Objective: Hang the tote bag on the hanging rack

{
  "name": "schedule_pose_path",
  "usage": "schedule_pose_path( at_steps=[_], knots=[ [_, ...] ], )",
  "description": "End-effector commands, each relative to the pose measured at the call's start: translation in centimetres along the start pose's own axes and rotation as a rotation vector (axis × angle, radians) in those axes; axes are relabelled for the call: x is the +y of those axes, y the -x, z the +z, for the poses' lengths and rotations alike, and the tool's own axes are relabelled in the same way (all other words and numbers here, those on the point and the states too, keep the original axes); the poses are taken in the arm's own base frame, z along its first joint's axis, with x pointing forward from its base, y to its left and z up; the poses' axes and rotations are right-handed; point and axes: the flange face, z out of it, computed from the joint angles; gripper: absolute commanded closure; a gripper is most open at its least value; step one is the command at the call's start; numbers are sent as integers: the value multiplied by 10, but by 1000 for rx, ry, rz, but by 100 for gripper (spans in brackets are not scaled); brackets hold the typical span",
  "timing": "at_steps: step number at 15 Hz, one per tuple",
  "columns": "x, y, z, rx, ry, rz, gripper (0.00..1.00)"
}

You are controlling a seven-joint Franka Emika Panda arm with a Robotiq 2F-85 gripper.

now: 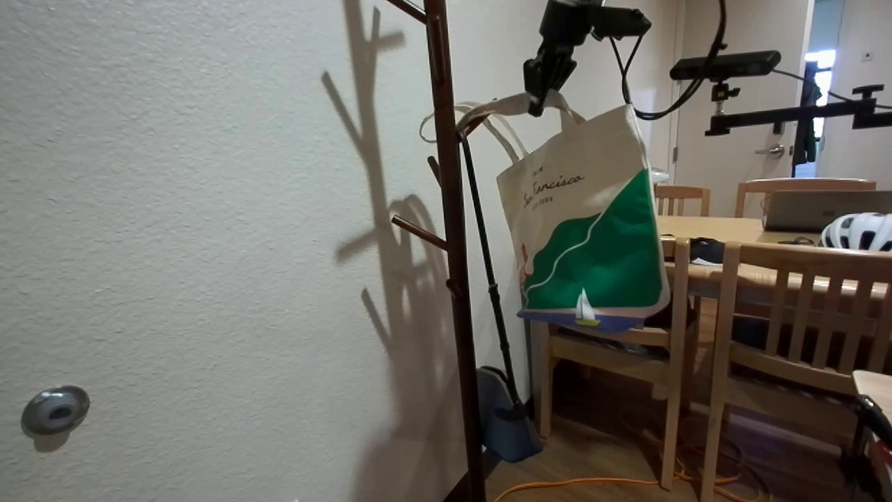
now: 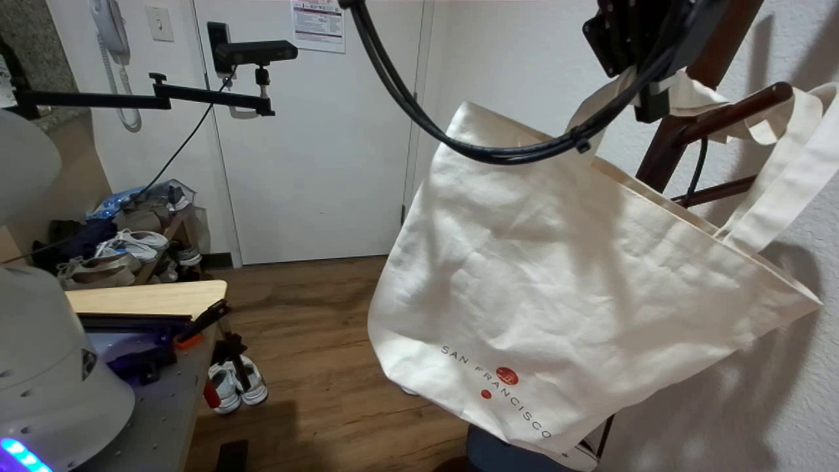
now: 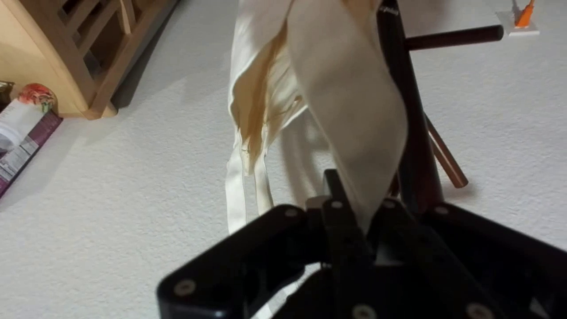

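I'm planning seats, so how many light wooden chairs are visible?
4, in an exterior view: far-left chair, far-right chair, near-right chair and near-left chair, partly behind the cream cloth tote bag. Others may be hidden; the wrist view may repeat one.

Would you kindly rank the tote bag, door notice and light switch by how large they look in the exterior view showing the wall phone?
1. Tote bag
2. Door notice, its top cut off
3. Light switch

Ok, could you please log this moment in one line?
gripper: shut on strap | bag: hanging beside rack | hooked on peg: unclear
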Motion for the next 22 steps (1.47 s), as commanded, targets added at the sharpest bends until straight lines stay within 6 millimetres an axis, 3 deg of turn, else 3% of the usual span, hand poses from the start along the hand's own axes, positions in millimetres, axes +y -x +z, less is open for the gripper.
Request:
schedule_pose_path(
  at_steps=[1, 6, 12, 13, 15, 22],
  knots=[
    [-5, 39, 6, -39, -11, -28, 99],
    [13, 77, 42, -115, 13, -21, 99],
    [23, 78, 52, -85, -3, -19, 99],
    [23, 77, 52, -82, 5, -16, 70],
    [25, 75, 51, -85, -3, -14, 63],
    [46, 66, 42, -80, -1, 32, 19]
  ],
)
